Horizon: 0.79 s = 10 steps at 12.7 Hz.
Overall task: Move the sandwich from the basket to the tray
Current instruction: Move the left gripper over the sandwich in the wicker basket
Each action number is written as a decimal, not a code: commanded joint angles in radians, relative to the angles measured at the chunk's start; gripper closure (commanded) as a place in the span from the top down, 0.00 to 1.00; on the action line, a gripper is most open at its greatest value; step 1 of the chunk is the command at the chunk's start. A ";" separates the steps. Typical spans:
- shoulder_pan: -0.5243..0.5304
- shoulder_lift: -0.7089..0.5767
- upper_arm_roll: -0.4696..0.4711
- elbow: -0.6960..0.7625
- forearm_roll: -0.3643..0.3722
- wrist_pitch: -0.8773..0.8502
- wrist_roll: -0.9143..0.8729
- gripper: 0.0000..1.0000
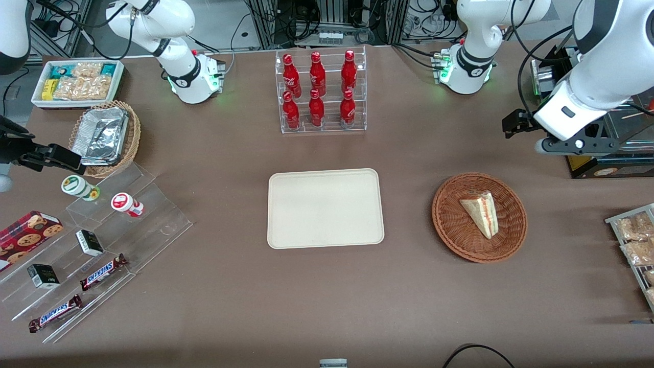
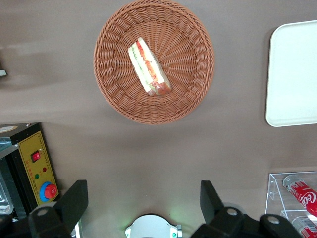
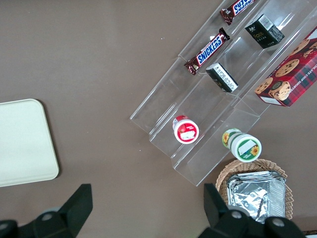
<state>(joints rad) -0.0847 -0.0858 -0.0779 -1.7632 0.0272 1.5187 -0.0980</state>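
The sandwich, a pale wedge with red and green filling stripes, lies in the round reddish-brown basket. The cream tray lies bare at the table's middle, beside the basket toward the parked arm's end. My left gripper hangs high above the table, farther from the front camera than the basket and toward the working arm's end. Its fingers stand wide open with nothing between them.
A clear rack of red bottles stands farther back than the tray. A black box with a yellow panel sits under my arm. Bagged snacks lie at the working arm's end; acrylic steps and a foil-filled basket are at the parked arm's end.
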 commanded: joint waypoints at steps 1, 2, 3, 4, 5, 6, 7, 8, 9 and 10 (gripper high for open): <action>0.006 0.004 0.004 0.028 -0.015 -0.017 0.020 1.00; 0.006 0.004 0.006 0.027 -0.016 -0.014 0.020 1.00; 0.006 0.006 0.006 0.019 -0.015 -0.014 0.021 1.00; 0.006 0.014 0.007 0.015 -0.015 -0.012 0.021 1.00; 0.008 0.027 0.007 0.007 -0.016 -0.011 0.023 1.00; 0.005 0.050 0.007 -0.005 -0.016 0.012 0.023 1.00; 0.003 0.064 0.006 -0.021 -0.015 0.049 0.023 1.00; 0.002 0.070 0.006 -0.047 -0.015 0.087 0.021 1.00; 0.002 0.077 0.006 -0.079 -0.015 0.134 0.021 1.00; -0.001 0.084 0.004 -0.111 -0.015 0.176 0.021 1.00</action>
<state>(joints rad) -0.0845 -0.0057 -0.0722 -1.8232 0.0269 1.6330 -0.0911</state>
